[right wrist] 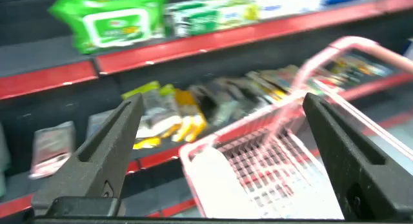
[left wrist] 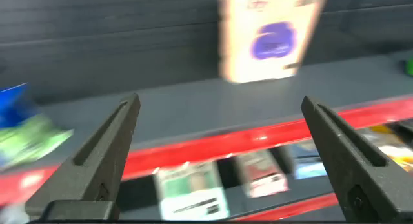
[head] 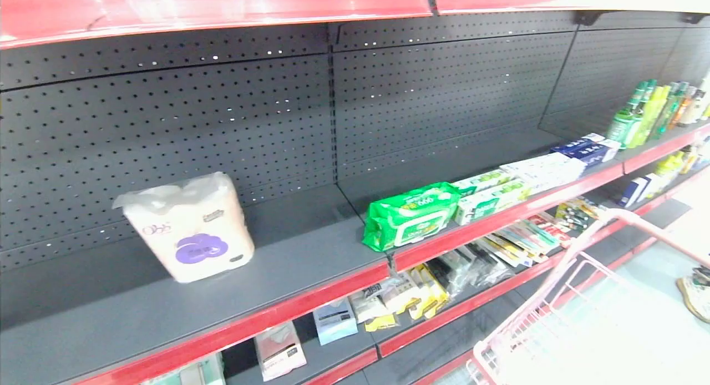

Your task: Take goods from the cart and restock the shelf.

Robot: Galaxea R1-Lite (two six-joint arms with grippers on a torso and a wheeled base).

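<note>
A white pack of toilet rolls with a purple label (head: 191, 225) stands upright on the grey shelf (head: 166, 302); it also faces my left gripper (left wrist: 219, 140) as the pack (left wrist: 268, 33) beyond the shelf's red edge. The left gripper is open and holds nothing. A green pack of wet wipes (head: 410, 214) lies further right on the shelf, seen too as the wipes (right wrist: 110, 20). The pink wire cart (head: 560, 324) stands at the lower right. My right gripper (right wrist: 222, 143) is open and holds nothing, above the cart (right wrist: 271, 166).
White and green boxes (head: 493, 193), blue boxes (head: 582, 148) and green bottles (head: 643, 113) line the shelf to the right. Packets lie on the lower shelf. A red upper shelf (head: 222, 8) overhangs. A person's shoe (head: 693, 293) is by the cart.
</note>
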